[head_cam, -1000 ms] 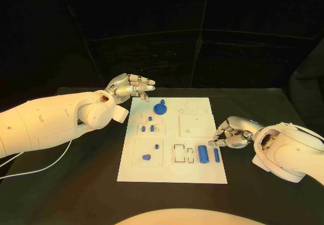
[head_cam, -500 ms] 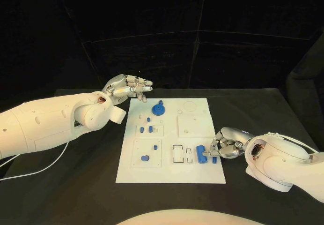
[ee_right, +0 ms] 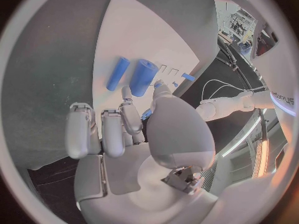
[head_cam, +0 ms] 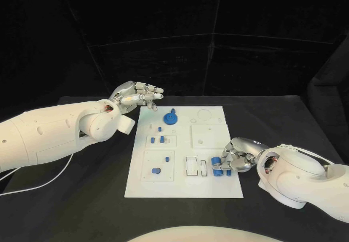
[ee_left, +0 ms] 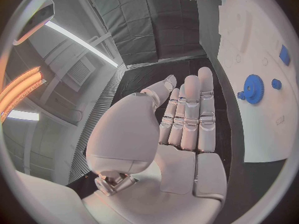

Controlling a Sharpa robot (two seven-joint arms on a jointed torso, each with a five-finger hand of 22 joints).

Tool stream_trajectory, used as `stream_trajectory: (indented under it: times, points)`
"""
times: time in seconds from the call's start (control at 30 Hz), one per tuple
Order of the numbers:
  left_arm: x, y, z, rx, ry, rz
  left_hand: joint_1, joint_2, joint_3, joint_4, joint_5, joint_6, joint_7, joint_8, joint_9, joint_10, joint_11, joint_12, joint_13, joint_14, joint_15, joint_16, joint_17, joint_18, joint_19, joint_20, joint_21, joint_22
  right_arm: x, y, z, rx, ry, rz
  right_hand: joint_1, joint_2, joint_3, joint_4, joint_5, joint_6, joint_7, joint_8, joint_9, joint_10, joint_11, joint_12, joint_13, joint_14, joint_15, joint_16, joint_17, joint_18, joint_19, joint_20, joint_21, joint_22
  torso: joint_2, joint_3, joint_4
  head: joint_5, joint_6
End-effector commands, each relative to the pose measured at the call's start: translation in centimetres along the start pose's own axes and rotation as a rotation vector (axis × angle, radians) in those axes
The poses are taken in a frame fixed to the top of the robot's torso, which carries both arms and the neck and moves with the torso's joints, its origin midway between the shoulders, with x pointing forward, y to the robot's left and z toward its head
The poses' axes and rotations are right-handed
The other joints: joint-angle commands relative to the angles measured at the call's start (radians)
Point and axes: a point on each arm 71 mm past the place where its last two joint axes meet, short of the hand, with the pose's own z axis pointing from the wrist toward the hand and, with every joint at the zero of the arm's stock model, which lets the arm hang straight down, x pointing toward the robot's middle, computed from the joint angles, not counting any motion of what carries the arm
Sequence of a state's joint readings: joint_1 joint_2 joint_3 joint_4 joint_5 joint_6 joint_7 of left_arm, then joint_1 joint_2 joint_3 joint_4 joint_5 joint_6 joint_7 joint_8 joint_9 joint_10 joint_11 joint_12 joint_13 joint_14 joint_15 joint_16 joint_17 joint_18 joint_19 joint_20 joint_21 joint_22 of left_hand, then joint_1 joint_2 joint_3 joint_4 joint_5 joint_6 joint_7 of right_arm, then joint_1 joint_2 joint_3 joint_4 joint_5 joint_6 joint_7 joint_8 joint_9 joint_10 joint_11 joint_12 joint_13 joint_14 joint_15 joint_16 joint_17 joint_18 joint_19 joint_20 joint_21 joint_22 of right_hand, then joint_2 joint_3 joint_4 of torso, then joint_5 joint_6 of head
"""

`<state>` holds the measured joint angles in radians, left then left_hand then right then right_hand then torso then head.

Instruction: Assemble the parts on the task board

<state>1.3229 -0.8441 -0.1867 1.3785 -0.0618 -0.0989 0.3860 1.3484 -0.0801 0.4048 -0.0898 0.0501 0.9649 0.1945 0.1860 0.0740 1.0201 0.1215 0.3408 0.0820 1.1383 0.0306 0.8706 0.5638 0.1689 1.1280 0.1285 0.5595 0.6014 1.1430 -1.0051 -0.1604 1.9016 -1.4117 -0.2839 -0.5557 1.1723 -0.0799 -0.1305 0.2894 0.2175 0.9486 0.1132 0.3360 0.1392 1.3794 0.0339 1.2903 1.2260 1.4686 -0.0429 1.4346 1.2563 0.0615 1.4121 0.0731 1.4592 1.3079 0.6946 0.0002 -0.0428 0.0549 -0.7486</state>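
The white task board [head_cam: 207,184] lies mid-table. On it sit a blue gear [head_cam: 171,118], also visible as the gear [ee_left: 253,88], a thick blue cylinder [head_cam: 217,165] and a thin blue bar [head_cam: 227,171] beside it. My right hand [head_cam: 237,157] hangs over the board's right edge, fingers bent down just beside the bar, nothing gripped. In the right wrist view its fingers [ee_right: 102,132] point at the cylinder [ee_right: 143,77] and bar [ee_right: 117,73]. My left hand [head_cam: 136,96] is raised off the board's far left corner, its fingers [ee_left: 190,117] straight and empty.
Small blue pieces [head_cam: 158,137] [head_cam: 156,171] stand in the board's left-hand blocks, and a white slotted fixture [head_cam: 195,166] sits left of the cylinder. Black table [head_cam: 87,201] surrounds the board. A white cable [head_cam: 29,184] trails at the left.
My right hand has slid leftward onto the board's right edge, closing in on the thin bar and cylinder. The left hand has hardly moved.
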Motion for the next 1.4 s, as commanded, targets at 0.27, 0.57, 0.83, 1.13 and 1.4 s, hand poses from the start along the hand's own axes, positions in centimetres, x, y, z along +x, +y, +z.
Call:
stream_trajectory:
  times: [0.27, 0.57, 0.83, 1.13, 1.4]
  points:
    - [0.0, -0.1, 0.0, 0.005, 0.010, -0.007, -0.002, 0.007, -0.008, 0.000, -0.002, -0.005, 0.003, -0.004, -0.001, -0.007, 0.000, 0.005, -0.002, -0.003, 0.001, -0.005, -0.001, 0.013, -0.006, -0.001, -0.005, -0.001, 0.5, 0.4, 0.7, -0.004, 0.030, -0.062, 0.000, 0.011, -0.007, 0.000, -0.001, -0.009, 0.000, 0.010, 0.003, 0.004, -0.001, 0.002, -0.002, 0.049, 0.006, 0.007, 0.002, -0.008, 0.005, 0.002, 0.006, 0.022, 0.001, -0.0008, 0.0018, 0.001, -0.002]
    - [0.0, -0.1, -0.1, 0.002, 0.011, -0.007, -0.002, 0.007, -0.008, 0.000, -0.002, -0.005, 0.003, -0.004, -0.001, -0.007, 0.000, 0.005, -0.002, -0.003, 0.001, -0.005, -0.001, 0.013, -0.006, -0.001, -0.005, -0.001, 1.8, 0.3, 1.2, 0.022, 0.107, -0.123, 0.080, 0.036, -0.012, -0.030, 0.024, -0.013, -0.002, 0.034, 0.016, -0.002, -0.003, 0.001, 0.007, 0.047, 0.005, 0.008, 0.006, -0.007, 0.002, 0.001, 0.005, 0.023, 0.000, -0.0002, 0.0006, 0.005, -0.004]
    - [0.0, 0.0, -0.1, -0.001, 0.012, -0.008, -0.003, 0.009, -0.011, 0.000, -0.002, -0.004, 0.001, -0.003, -0.001, -0.007, -0.001, 0.006, -0.002, -0.003, 0.002, -0.007, -0.004, 0.013, -0.006, -0.001, -0.008, -0.003, 2.1, 0.7, 1.4, 0.013, 0.097, -0.132, 0.103, 0.055, -0.019, -0.039, 0.057, 0.001, -0.007, 0.046, 0.025, 0.000, -0.007, 0.000, 0.012, 0.047, 0.001, 0.008, 0.007, -0.008, 0.003, -0.001, 0.007, 0.026, -0.001, -0.0004, 0.0001, 0.006, -0.004]
    - [0.0, 0.0, -0.1, -0.002, 0.014, -0.008, -0.003, 0.009, -0.011, 0.000, -0.002, -0.004, 0.001, -0.003, -0.001, -0.007, -0.001, 0.006, -0.002, -0.003, 0.002, -0.007, -0.004, 0.013, -0.006, -0.001, -0.008, -0.003, 1.4, 0.9, 0.9, -0.012, 0.002, -0.053, 0.110, 0.071, -0.038, -0.035, 0.145, 0.018, -0.014, 0.055, 0.034, 0.008, -0.014, 0.002, 0.023, 0.048, -0.005, 0.008, 0.011, -0.008, 0.005, -0.006, 0.009, 0.030, -0.001, 0.0002, 0.0000, 0.007, 0.000]
    - [0.0, 0.1, -0.1, -0.004, 0.015, -0.008, -0.003, 0.009, -0.011, 0.000, -0.002, -0.004, 0.001, -0.003, -0.001, -0.007, -0.001, 0.006, -0.002, -0.003, 0.002, -0.007, -0.004, 0.013, -0.006, -0.001, -0.008, -0.003, 0.6, 1.5, -0.3, -0.086, -0.094, 0.102, 0.069, 0.103, -0.060, -0.002, 0.197, 0.051, -0.027, 0.056, 0.047, 0.036, -0.025, 0.028, 0.058, 0.050, -0.013, 0.012, 0.021, -0.011, 0.013, -0.014, 0.014, 0.042, -0.001, -0.0014, 0.0003, 0.004, 0.001]
